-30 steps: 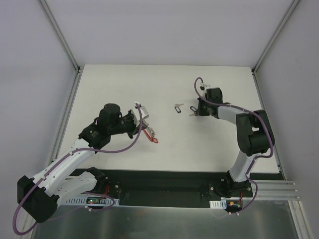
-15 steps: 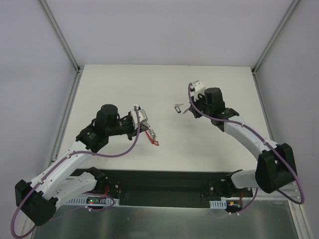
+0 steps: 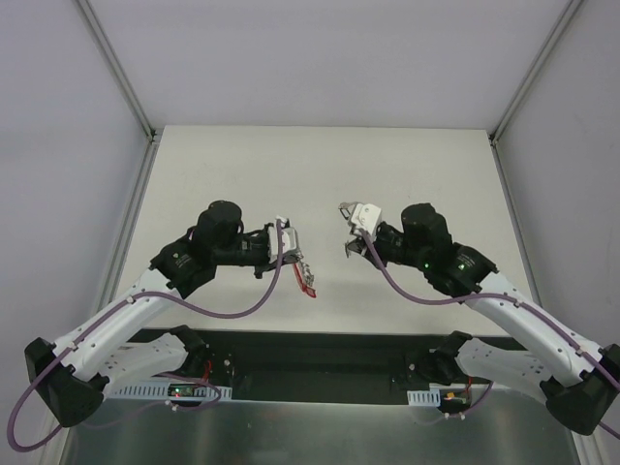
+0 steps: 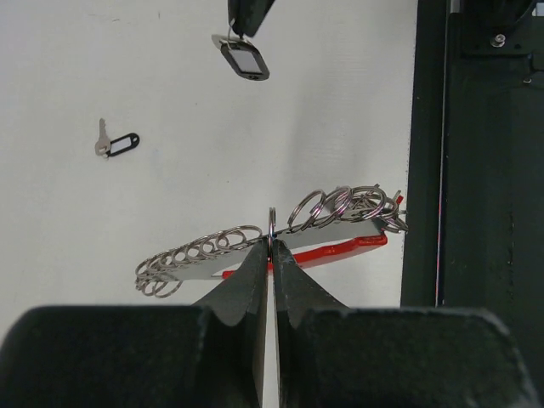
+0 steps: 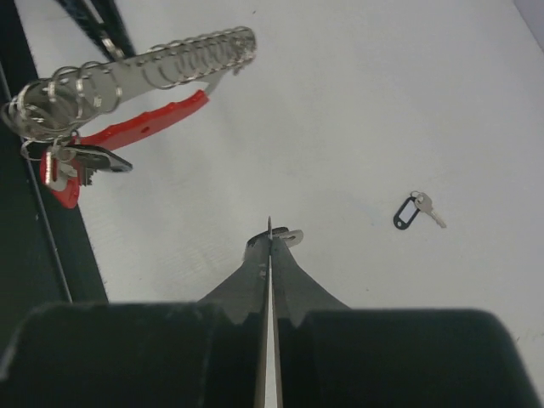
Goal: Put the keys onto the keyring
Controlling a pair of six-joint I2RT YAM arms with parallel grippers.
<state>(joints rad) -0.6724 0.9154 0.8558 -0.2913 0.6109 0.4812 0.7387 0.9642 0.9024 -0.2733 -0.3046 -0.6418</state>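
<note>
Top view: the left gripper [image 3: 293, 243], clamped on the keyring [image 3: 306, 282], holds it above the table [image 3: 242, 165] by the near edge's middle. The right gripper [image 3: 351, 244] has swung in from nearer the right edge within the last second.

Left wrist: jaws pinch one coil, so keep it steady.

Right wrist: jaws shut on the held key [image 5: 287, 235]; steer its hole toward a free coil. The loose key [image 5: 416, 211] lies mid-table.

Has lifted a black-tagged key [image 4: 245, 59] off the table [image 3: 242, 165] in the right gripper [image 3: 349, 248] and carried it left, toward the keyring [image 4: 336, 249]. Has unfolded that arm, throwing its elbow [image 3: 579, 395] out to the near right. Has nudged the left gripper [image 4: 272, 253], keyring and all, slightly right and nearer.
</note>
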